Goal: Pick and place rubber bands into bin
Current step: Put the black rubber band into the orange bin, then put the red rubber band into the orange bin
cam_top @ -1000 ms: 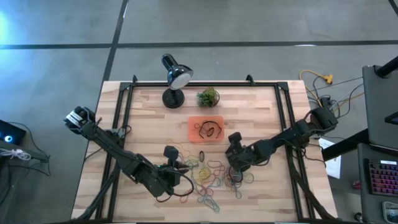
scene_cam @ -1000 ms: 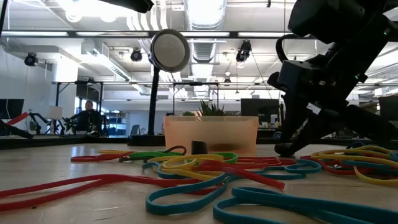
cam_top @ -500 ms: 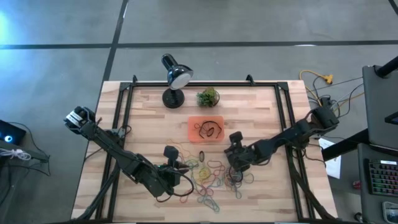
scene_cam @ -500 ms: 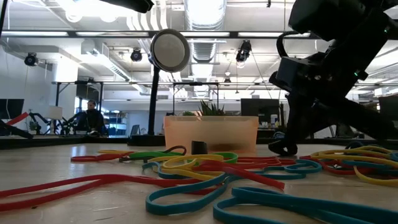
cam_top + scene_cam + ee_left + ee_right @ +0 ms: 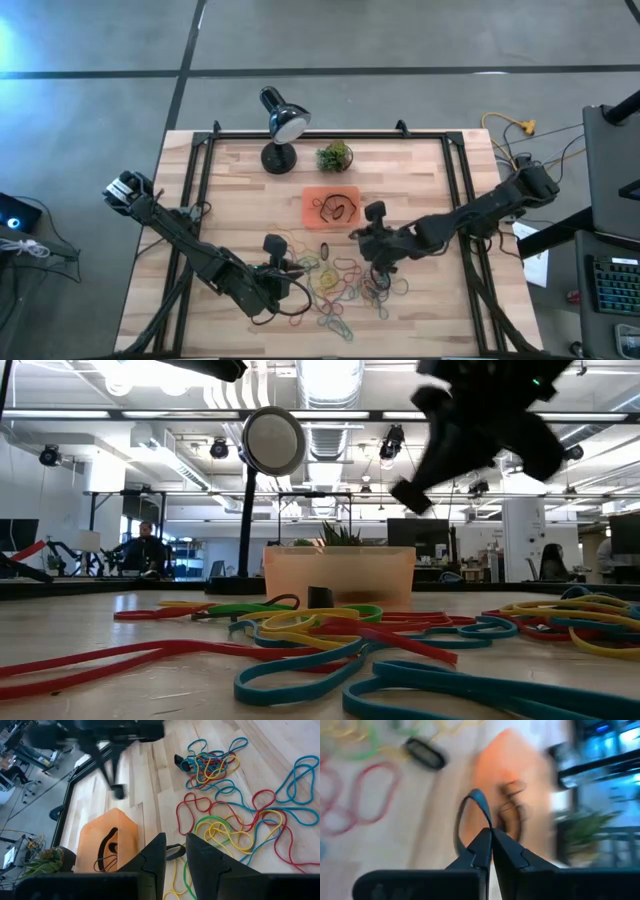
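Pincer on my right arm [image 5: 357, 236] is pinched fully together on one dark rubber band [image 5: 470, 817], whose loop hangs from the tips in the right wrist view. From above I see it lifted off the tabletop [image 5: 420, 180], just beside the bin's [image 5: 312, 195] corner nearest the band pile. In the low view that arm shows high up, above the bin [image 5: 340, 575].

I read the bin as sitting near the middle of the tabletop, with a couple of dark bands [image 5: 336, 208] already lying inside it. The loose rubber bands [image 5: 335, 280] lie scattered in a tangle on the side of the bin away from the lamp [image 5: 280, 125]: red, yellow, green and blue loops overlapping each other. A small green plant ball [image 5: 334, 155] stands between the bin and the tabletop's far edge, beside the lamp.

My left pincer [image 5: 290, 270] waits high above the pile's edge, well apart from the bin. Its fingers [image 5: 155, 855] stand slightly parted with only a narrow gap, and I see nothing gripped between them.
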Available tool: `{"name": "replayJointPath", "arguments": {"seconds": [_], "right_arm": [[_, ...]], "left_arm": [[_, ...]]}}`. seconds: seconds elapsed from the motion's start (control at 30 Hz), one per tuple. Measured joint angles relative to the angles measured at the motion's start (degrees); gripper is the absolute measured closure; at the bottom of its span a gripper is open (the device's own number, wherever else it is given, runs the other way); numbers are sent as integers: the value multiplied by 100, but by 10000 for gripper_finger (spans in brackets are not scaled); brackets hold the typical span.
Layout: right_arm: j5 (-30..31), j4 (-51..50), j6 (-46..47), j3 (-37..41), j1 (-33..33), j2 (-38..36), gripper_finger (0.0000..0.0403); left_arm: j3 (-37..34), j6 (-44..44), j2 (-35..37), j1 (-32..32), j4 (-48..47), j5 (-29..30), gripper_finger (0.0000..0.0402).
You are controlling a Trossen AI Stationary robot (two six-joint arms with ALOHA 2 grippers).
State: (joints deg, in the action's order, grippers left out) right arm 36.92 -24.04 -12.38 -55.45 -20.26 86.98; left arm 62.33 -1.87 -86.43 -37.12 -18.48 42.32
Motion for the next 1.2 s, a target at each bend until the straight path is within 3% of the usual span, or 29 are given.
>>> {"name": "replayJointPath", "arguments": {"seconds": [0.23, 0.5, 0.6, 0.83, 1.07, 1.2], "right_arm": [[187, 253, -409, -421, 786, 124, 394], [-717, 353, -18, -539, 1776, 512, 394], [-743, 348, 232, -537, 1972, 660, 394], [-1286, 327, 374, -540, 2067, 732, 372], [-1302, 226, 478, -681, 2072, 726, 313], [-1296, -307, 663, -902, 1937, 666, 292]], "left_arm": [[-7, 0, 2, 2, 4, -1, 343], [-22, 0, 2, 2, 0, 0, 343], [-39, 0, 2, 2, -5, 1, 343], [-48, -2, 2, 2, -2, 1, 343], [-48, -1, 2, 2, -2, -1, 343], [-48, 0, 2, 2, -139, 2, 343]]}}
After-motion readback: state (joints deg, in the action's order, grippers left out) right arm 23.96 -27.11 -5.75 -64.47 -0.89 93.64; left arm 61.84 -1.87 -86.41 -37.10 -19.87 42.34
